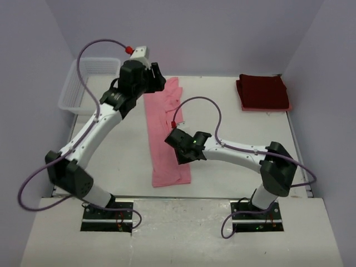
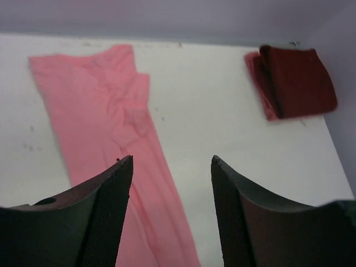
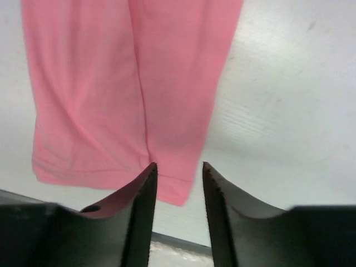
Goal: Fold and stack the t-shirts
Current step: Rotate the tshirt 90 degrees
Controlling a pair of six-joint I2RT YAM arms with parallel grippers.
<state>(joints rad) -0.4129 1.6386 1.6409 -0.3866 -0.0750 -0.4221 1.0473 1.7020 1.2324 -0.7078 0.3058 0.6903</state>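
Observation:
The light pink t-shirt point(image 1: 167, 139) lies on the white table as a long narrow strip running from back to front. It also shows in the left wrist view point(image 2: 105, 111) and the right wrist view point(image 3: 128, 83). The dark maroon t-shirt point(image 1: 262, 92) lies folded at the back right corner, also in the left wrist view point(image 2: 297, 80). My left gripper point(image 1: 157, 78) point(image 2: 171, 161) is open and empty above the strip's far end. My right gripper point(image 1: 183, 157) point(image 3: 179, 165) is open and empty just above the strip's near right corner.
A white lattice basket point(image 1: 89, 83) stands at the back left, beside the left arm. The table's front edge point(image 1: 178, 197) lies just past the pink strip's near hem, and shows in the right wrist view point(image 3: 178, 242). Walls close in the back and sides.

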